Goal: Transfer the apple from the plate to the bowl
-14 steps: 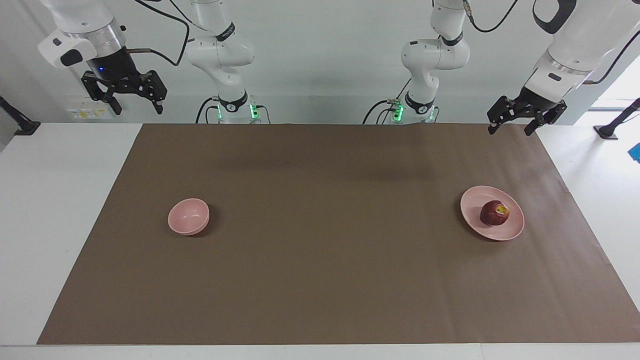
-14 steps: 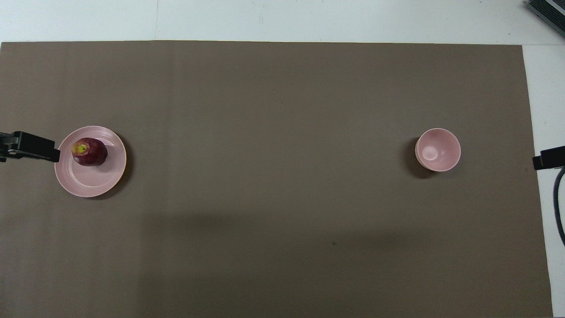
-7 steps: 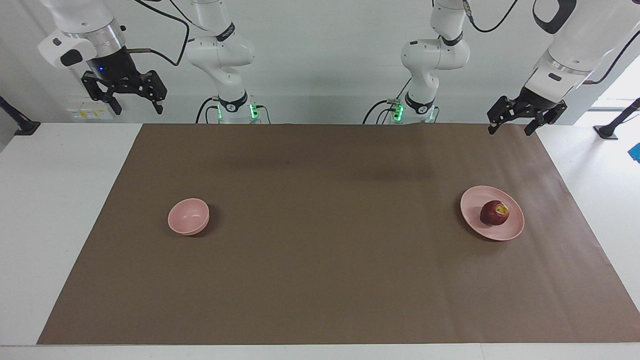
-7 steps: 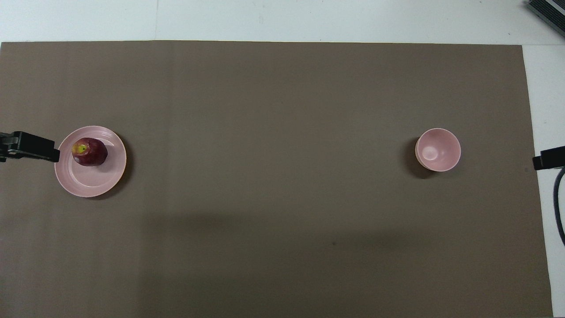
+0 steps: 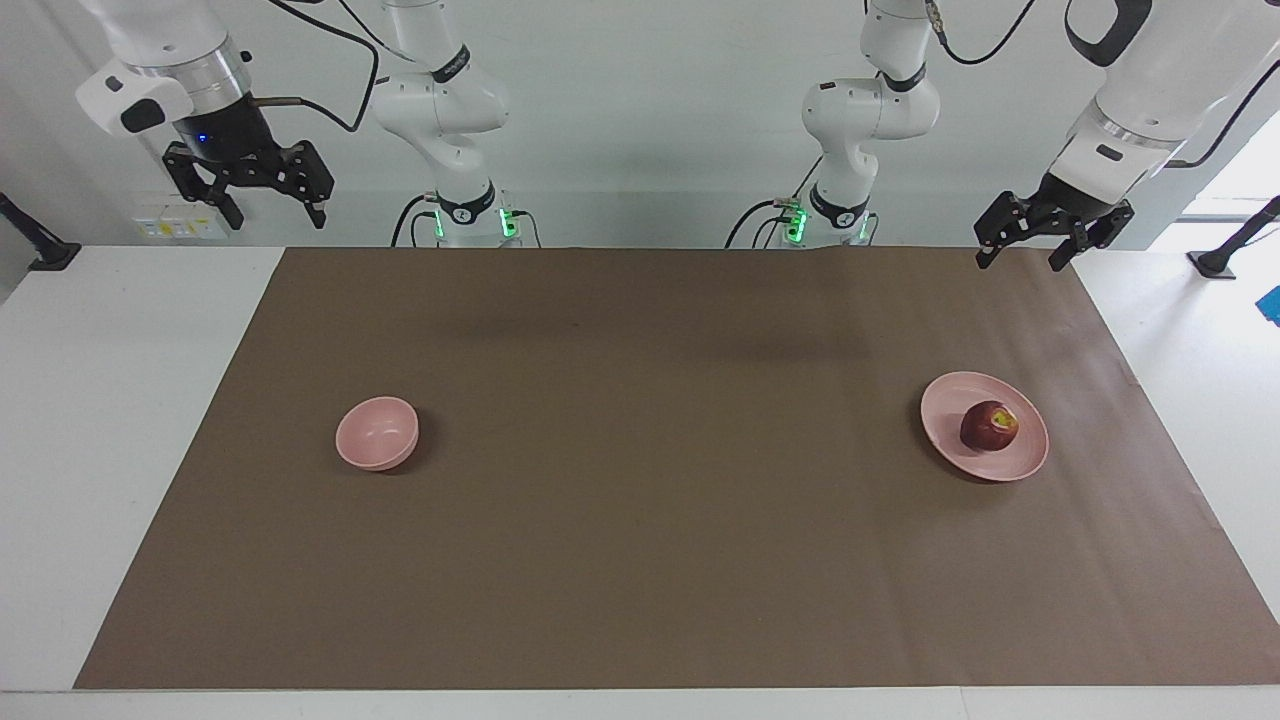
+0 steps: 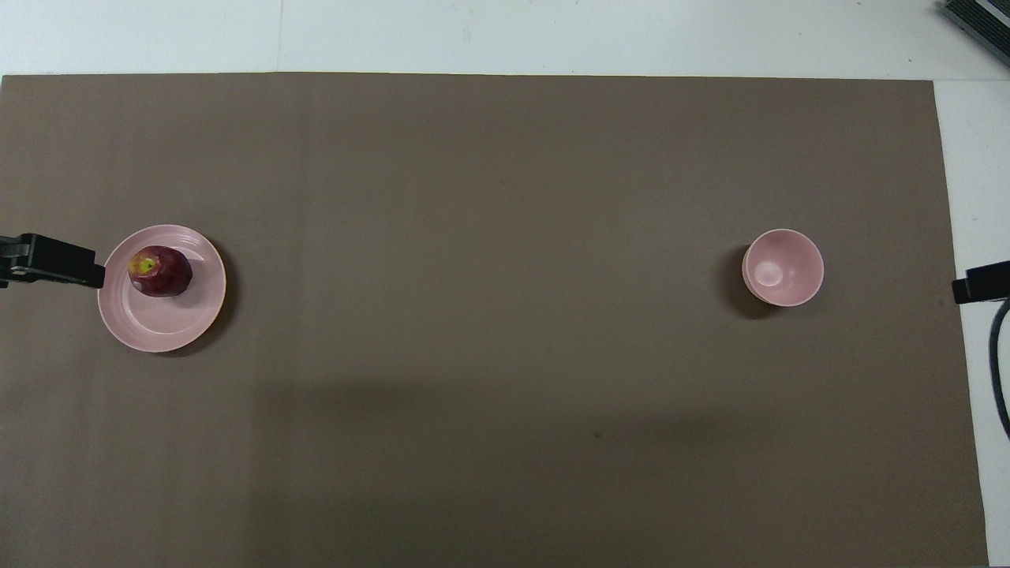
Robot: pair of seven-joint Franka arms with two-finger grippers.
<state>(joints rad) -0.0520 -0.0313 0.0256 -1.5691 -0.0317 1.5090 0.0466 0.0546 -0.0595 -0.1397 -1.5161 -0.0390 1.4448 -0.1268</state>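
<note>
Overhead view: apple point(image 6: 160, 272) sits on the plate point(image 6: 170, 323) toward twelve o'clock of its centre, at the bench's left-arm end; the bowl point(image 6: 783, 267) holds nothing. Both grippers are cut off at this view's edges. Facing view shows left gripper point(image 5: 1031, 256) and right gripper point(image 5: 272, 212) raised, fingers apart.

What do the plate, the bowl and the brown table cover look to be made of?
The plate and bowl: likely matte plastic or melamine, an even pale pink with only a soft sheen; glazed ceramic cannot be ruled out. The brown cover: probably kraft paper or thin card, flat, dull, with faint lengthwise creases.
</note>
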